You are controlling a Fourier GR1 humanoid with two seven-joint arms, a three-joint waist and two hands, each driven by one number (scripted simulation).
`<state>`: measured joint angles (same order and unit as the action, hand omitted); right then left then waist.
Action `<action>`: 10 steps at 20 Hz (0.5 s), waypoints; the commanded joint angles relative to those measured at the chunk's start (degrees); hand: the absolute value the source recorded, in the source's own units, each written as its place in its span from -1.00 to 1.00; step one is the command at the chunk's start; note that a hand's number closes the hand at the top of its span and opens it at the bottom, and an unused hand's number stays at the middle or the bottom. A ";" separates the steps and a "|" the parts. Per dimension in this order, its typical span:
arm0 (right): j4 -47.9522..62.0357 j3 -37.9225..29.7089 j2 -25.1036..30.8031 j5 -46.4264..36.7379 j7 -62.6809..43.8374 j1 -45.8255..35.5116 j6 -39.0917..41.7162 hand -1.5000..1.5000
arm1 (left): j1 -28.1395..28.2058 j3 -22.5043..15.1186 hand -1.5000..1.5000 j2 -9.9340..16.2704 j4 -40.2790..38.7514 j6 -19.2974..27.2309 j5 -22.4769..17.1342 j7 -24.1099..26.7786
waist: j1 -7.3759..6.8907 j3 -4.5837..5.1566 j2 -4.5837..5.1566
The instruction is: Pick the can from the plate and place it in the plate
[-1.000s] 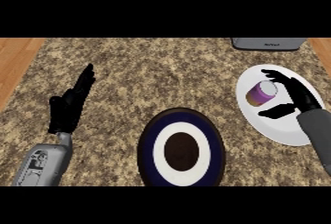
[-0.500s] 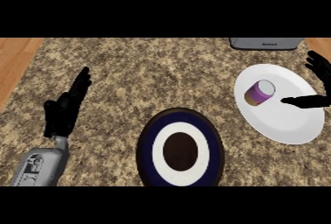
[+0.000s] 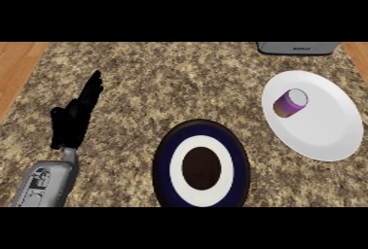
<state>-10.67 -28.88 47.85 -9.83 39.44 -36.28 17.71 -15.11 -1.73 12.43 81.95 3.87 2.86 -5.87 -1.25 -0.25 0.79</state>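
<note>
The can [image 3: 290, 103] is seen standing upright on the white plate [image 3: 323, 131], in its upper left part, with its purple-rimmed top turned up. Nothing is touching it. The white plate is set at the right side of the table [image 3: 158, 78], whose top is a speckled brown stone. A second plate [image 3: 201, 166] — dark blue at the rim, with a white ring and a dark centre — is placed near the lower middle, well apart from the can. The left robot hand [image 3: 75, 116] is shown at the left above its grey forearm, fingers straight and pointing up, holding nothing. The right robot hand is not seen. A grey appliance [image 3: 296, 47] is partly visible at the top edge — beyond the white plate.
</note>
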 commanded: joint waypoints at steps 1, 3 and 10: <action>1.45 -0.90 2.90 0.36 5.61 4.57 3.22 -1.00 | -2.65 1.53 0.00 0.96 -2.02 -1.10 -0.76 0.20 | -0.33 -0.18 0.47; 1.92 -0.69 5.43 0.05 4.02 3.93 5.70 -1.00 | -1.37 0.53 0.00 0.61 -0.36 -1.09 -0.30 -1.10 | -0.78 -0.18 0.34; 2.45 -1.24 6.90 0.45 6.19 6.13 8.66 -1.00 | -1.50 0.54 0.00 -0.24 -2.03 -0.72 0.31 0.90 | -0.64 -0.25 0.49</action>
<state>-8.83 -29.68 53.53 -9.68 42.58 -31.52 22.33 -16.00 -1.60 12.13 81.73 3.21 2.87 -6.09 -2.03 -0.46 1.12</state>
